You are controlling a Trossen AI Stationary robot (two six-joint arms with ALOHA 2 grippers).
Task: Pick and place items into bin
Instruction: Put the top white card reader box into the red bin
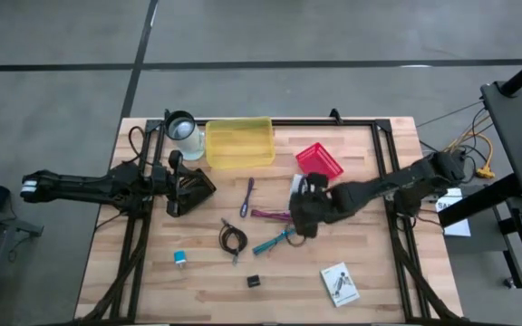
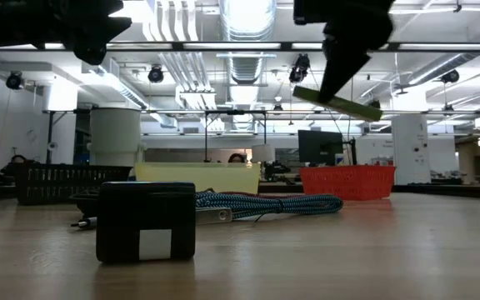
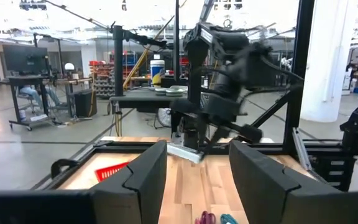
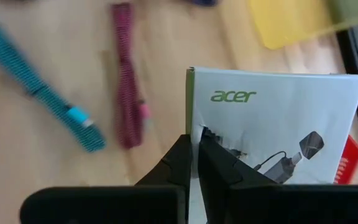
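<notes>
My right gripper (image 1: 302, 206) is shut on a white printed card (image 4: 272, 118), held above the table's middle; in the low view the card (image 2: 344, 104) hangs tilted in the air. My left gripper (image 1: 199, 184) is open and empty at the table's left, level. On the table lie a purple pen (image 1: 247, 196), a maroon strip (image 1: 270, 215), a teal bundled cord, a black coiled cable (image 1: 233, 239), a tiny blue-white piece (image 1: 179, 259), a small black cube (image 1: 254, 282) and a second white card (image 1: 340, 283). The yellow bin (image 1: 239, 142) stands at the far edge. My right gripper pinches the card between its two fingers at one edge (image 4: 205, 134), near a corner. The fingers come from above, slanting down. The card is lifted clear of the table and hangs tilted, its printed face toward the wrist camera.
A red basket (image 1: 319, 161) stands just beyond my right gripper, to the right of the bin. A white round container (image 1: 185, 129) stands left of the bin. A black frame (image 1: 370, 122) runs round the table.
</notes>
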